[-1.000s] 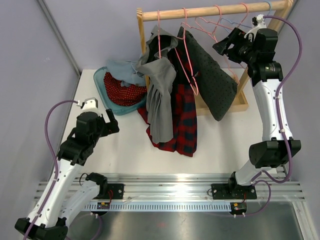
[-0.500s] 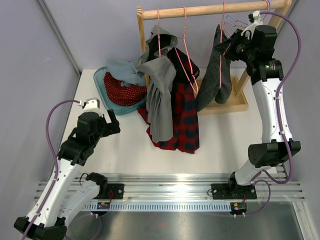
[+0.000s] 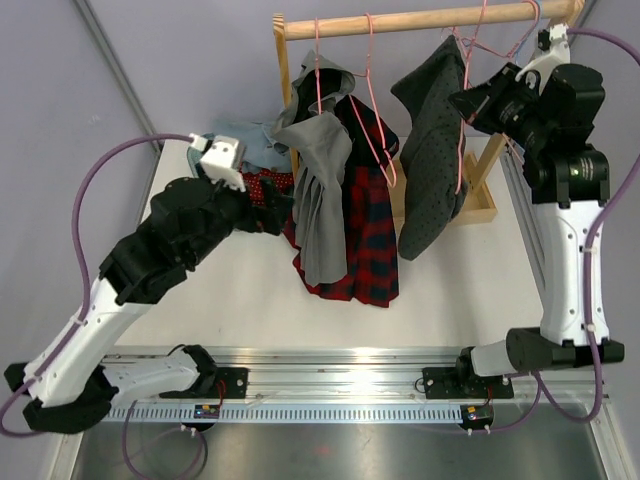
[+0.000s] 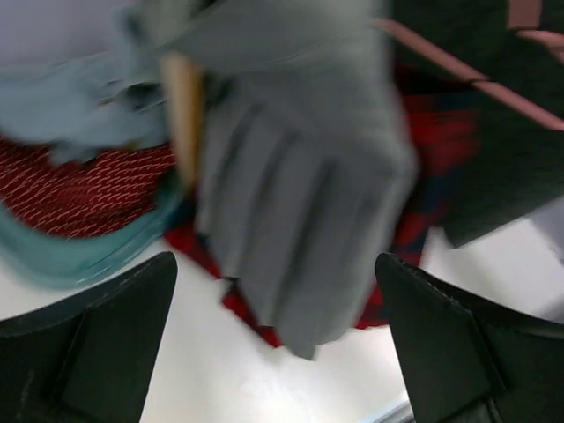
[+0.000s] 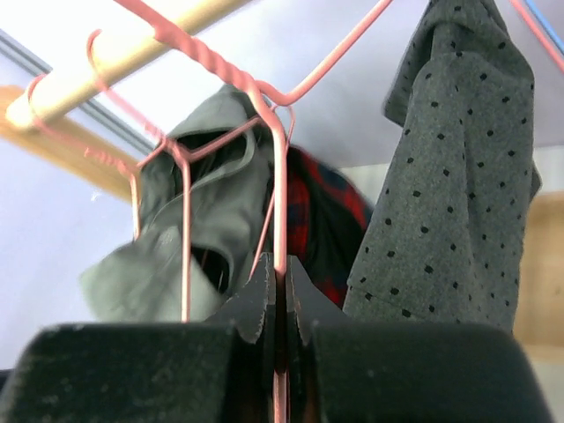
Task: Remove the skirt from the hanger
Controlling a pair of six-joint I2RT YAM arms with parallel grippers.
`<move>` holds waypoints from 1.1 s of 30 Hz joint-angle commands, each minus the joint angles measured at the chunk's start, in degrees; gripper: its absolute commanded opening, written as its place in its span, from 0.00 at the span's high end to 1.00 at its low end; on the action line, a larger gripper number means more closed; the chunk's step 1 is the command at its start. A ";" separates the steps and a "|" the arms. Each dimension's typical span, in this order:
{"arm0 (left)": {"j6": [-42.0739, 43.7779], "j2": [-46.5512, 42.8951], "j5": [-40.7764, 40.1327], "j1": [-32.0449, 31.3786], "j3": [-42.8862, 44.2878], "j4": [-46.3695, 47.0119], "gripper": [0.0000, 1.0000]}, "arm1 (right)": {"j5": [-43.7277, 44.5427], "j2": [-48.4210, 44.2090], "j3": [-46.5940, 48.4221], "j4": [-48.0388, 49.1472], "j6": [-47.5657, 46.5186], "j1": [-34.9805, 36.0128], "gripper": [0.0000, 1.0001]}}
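Observation:
The red and dark tartan garment (image 3: pixel 365 235) hangs from a pink wire hanger (image 3: pixel 378 120) on the wooden rail (image 3: pixel 420 18). A grey hooded garment (image 3: pixel 318 190) covers its left half. In the left wrist view the tartan garment shows blurred behind that grey garment (image 4: pixel 291 203). My left gripper (image 3: pixel 268 212) is open, just left of the grey and tartan garments, with nothing between its fingers (image 4: pixel 88 344). My right gripper (image 5: pixel 280 264) is shut on the wire of another pink hanger (image 3: pixel 461 130), which carries the dark grey dotted skirt (image 3: pixel 432 150). The tartan garment lies beyond it.
A teal basin (image 4: pixel 62 260) with a red dotted garment (image 4: pixel 88 185) and a light blue cloth (image 3: pixel 250 140) sits behind my left arm. The rack's wooden base (image 3: pixel 482 212) lies under the dotted skirt. Spare pink and blue hangers hang at the rail's right end (image 3: pixel 520 30).
My left arm has swung forward and right, up to the hanging clothes. My right gripper has shut on the dotted skirt's hanger and pulled right; the garment now hangs straighter.

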 commanded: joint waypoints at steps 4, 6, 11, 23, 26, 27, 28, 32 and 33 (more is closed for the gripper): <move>5.96 10.27 -0.78 -20.97 7.54 8.96 0.01 | -1.38 -12.02 -11.17 7.56 4.58 -0.08 1.00; 6.31 13.70 -0.17 -26.93 7.37 13.44 0.01 | -1.56 -14.39 -12.76 6.51 5.29 -0.08 1.00; 5.62 20.30 -1.04 -36.36 5.70 23.01 0.01 | -2.70 -19.57 -14.78 4.58 7.48 -0.08 1.00; 4.56 30.76 5.37 -38.49 4.46 34.82 0.01 | -3.14 -28.19 -14.26 -1.49 9.33 -0.08 1.00; 3.95 33.83 1.17 -38.49 6.39 33.51 0.07 | -3.58 -28.81 -14.26 -2.02 10.12 -0.08 1.00; 3.60 34.45 -1.11 -38.49 7.27 32.54 0.38 | -3.58 -29.07 -14.26 -1.76 10.47 -0.08 1.00; 3.51 35.15 -1.65 -38.49 7.28 32.53 0.55 | -3.41 -29.51 -14.52 -1.76 10.56 -0.08 1.00; 1.05 33.85 -2.37 -38.84 3.69 32.18 1.00 | -2.53 -29.52 -13.82 -2.28 9.34 -0.08 1.00; 0.26 32.88 -2.62 -39.27 1.93 33.40 1.00 | -2.27 -29.25 -13.47 -2.98 8.98 -0.08 1.00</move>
